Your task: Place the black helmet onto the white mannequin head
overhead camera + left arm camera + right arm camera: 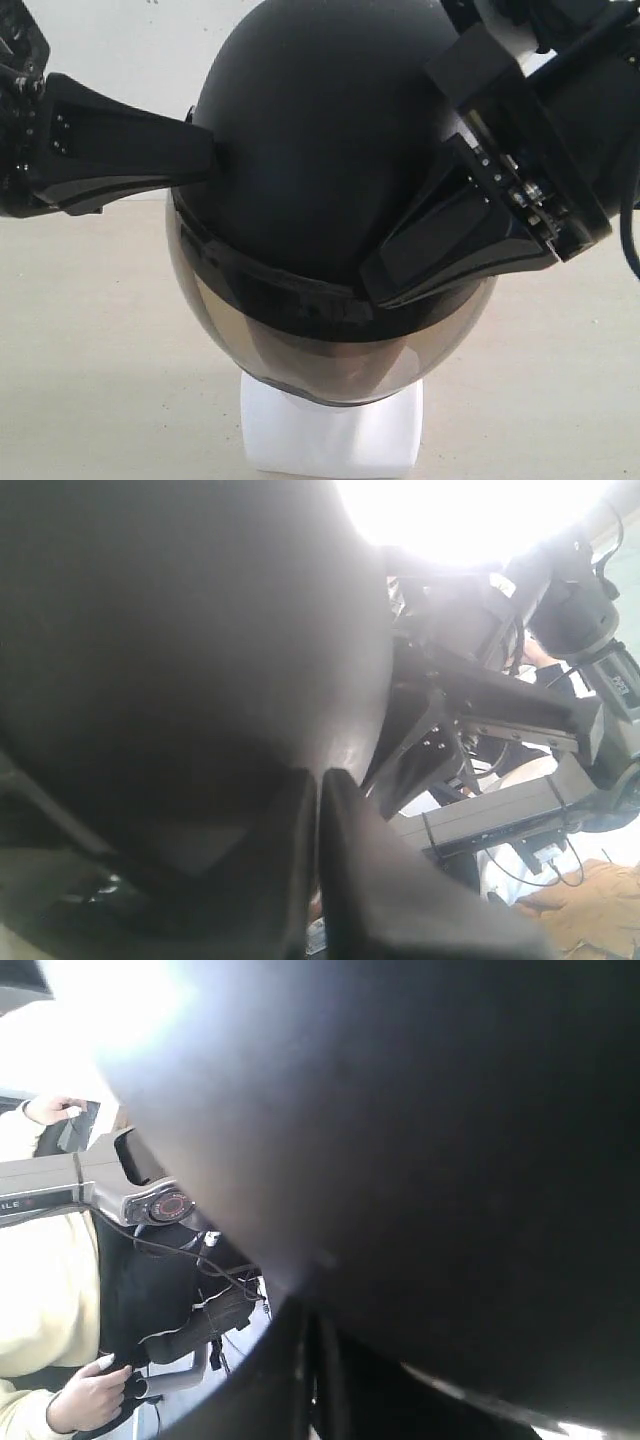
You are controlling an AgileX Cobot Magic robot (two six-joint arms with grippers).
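The black helmet [310, 140] sits over the white mannequin head, of which only the blocky neck base [330, 435] shows under the smoky visor [330, 360]. My left gripper [212, 160] is shut, its tip pressed against the helmet's left side. My right gripper [372, 285] is shut too, its tip resting on the rim just above the visor at the right front. In the left wrist view the helmet shell [180, 630] fills the frame above the closed left gripper [318, 778]. In the right wrist view the helmet shell [450, 1140] looms over the closed right gripper [308, 1310]. The face is hidden.
The head stands on a beige tabletop [80, 380] in front of a pale wall. The left wrist view shows the other arm [500, 710] beyond the helmet. A person in a pale yellow top [40, 1290] is in the background of the right wrist view.
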